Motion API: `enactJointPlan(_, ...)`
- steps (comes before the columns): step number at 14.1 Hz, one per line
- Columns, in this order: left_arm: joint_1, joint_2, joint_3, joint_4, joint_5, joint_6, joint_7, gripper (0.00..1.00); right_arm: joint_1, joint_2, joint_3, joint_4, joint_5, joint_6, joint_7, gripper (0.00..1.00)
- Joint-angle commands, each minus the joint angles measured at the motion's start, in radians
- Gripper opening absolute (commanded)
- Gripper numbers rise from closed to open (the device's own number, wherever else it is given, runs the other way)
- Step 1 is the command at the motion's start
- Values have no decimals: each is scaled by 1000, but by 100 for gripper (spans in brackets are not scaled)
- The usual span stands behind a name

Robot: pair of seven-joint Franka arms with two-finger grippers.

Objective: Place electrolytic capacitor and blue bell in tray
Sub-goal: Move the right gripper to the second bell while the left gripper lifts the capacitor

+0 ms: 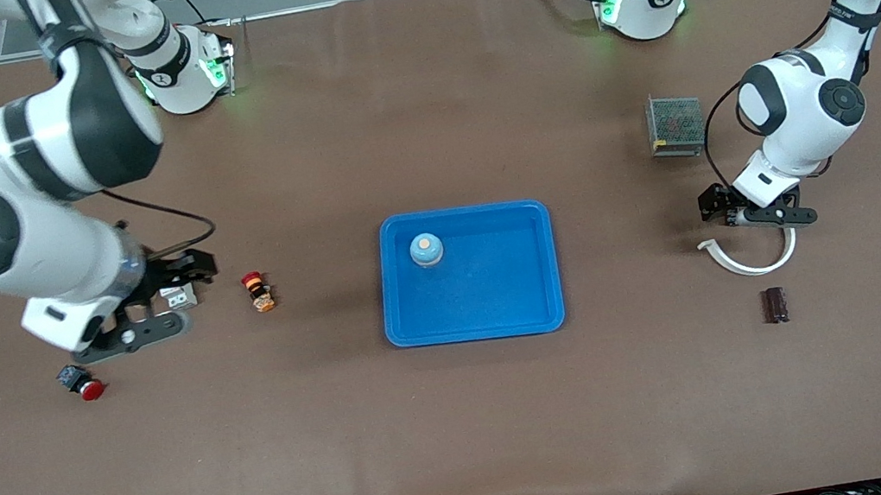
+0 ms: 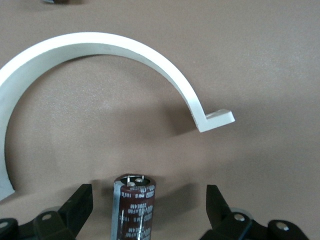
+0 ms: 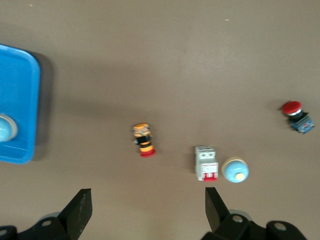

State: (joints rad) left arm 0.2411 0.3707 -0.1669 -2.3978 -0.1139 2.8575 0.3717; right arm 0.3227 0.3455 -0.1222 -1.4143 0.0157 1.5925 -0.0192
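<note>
The bright-blue tray [image 1: 493, 309] lies mid-table, and one blue bell [image 1: 426, 250] sits in its corner toward the robots. In the right wrist view the tray [image 3: 22, 90] and that bell [image 3: 4, 127] show, and another blue bell [image 3: 235, 170] stands beside a white breaker [image 3: 206, 162]. My right gripper [image 1: 165, 302] [image 3: 148, 192] hangs open and empty over the breaker. The dark brown electrolytic capacitor [image 1: 776, 305] [image 2: 134, 207] lies on the table at the left arm's end. My left gripper [image 1: 751, 218] [image 2: 148, 189] is open over a white curved piece, with the capacitor showing between its fingers, untouched.
The white curved piece [image 1: 748, 258] [image 2: 100, 45] lies just beside the capacitor. A metal mesh box [image 1: 675, 125] stands toward the robots from it. At the right arm's end lie an orange-and-red button [image 1: 259, 292] [image 3: 143, 140] and a red-capped button [image 1: 82, 382] [image 3: 297, 115].
</note>
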Motion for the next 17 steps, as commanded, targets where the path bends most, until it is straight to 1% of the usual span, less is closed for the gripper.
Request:
enactJointPlan(1,7,1,0,-7,14,26,23,100,-80,4,21,9,-17,-14,-134,100)
enactJointPlan(3,9,2,3,-7,43,26,23,100,-125,7,21,3,-17,-5,-203,100)
enactJointPlan(9,7,4,3,-7,45,28,18,100,-263,4,22,-57,-8,20,-413,100)
enactJointPlan(11,10,4,3,-7,45,28,18,100,-309,-25,22,-115,-3,58,-485,100)
enactJointPlan(15,15,1,3,-7,46,28,19,100,-379,-83,24,-244,-2,153,-568,100)
enactJointPlan(16,17,1,3,-7,46,28,19,94,-405,-92,24,-283,1,187,-596,100)
enactJointPlan(17,17,1,3,-7,46,28,19,79,-422,-106,24,-320,19,217,-620,100)
